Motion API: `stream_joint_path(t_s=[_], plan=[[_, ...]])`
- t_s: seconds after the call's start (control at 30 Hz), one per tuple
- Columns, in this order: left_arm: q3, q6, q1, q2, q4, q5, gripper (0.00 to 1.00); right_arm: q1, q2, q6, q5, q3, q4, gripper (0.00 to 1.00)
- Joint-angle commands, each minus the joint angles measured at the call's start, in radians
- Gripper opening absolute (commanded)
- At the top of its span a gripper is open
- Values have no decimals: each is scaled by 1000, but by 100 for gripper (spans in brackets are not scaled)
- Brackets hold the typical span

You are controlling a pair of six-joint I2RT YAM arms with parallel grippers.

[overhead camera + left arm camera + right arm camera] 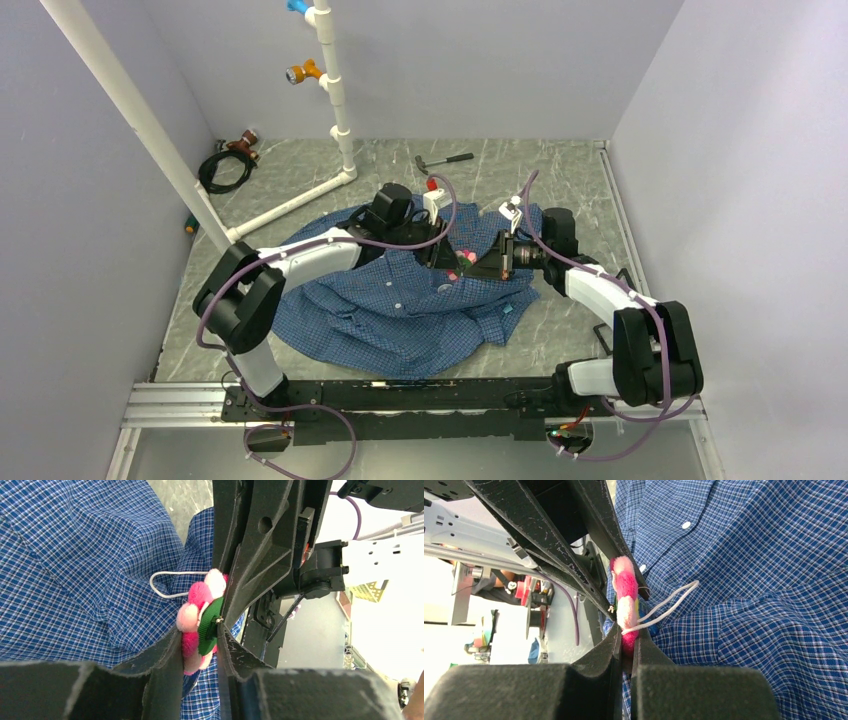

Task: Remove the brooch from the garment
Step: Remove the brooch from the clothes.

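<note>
The task is judged to be in its middle stage: the brooch [200, 620] is gripped, but it is not yet shown clear of the garment [400, 305]. In the overhead view the garment is spread crumpled on the counter [570, 180], and the brooch is seen as a pink speck at about 1 o'clock from the garment's middle, between the two arms' ends.

The left tool [199, 632] is brought in from 9 o'clock and is clamped on the brooch, with a finger pressed against each face of the pink flower and its green backing. The right tool [627, 635] is brought in from 3 o'clock and is likewise closed on the same piece, edge-on in its own camera.

A white thread loop [669, 602] is seen running from the brooch toward the checked cloth (whether it ties the two together cannot be told). The fastening itself is hidden behind the fingers, so its state cannot be judged.

What is left, as far as can be judged, is for the fastening to be freed and the brooch to be drawn away while the cloth is held back.
</note>
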Motion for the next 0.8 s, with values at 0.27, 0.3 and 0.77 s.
stream_joint_path(t_s=[0.27, 0.3, 0.77], plan=[[96, -1, -38, 34, -172, -144, 8, 5, -40, -32, 33, 9, 1, 0], [101, 3, -39, 36, -188, -149, 7, 5, -40, -34, 35, 10, 0, 0], [117, -9, -35, 38, -288, -170, 0, -20, -43, -49, 61, 5, 19, 0]])
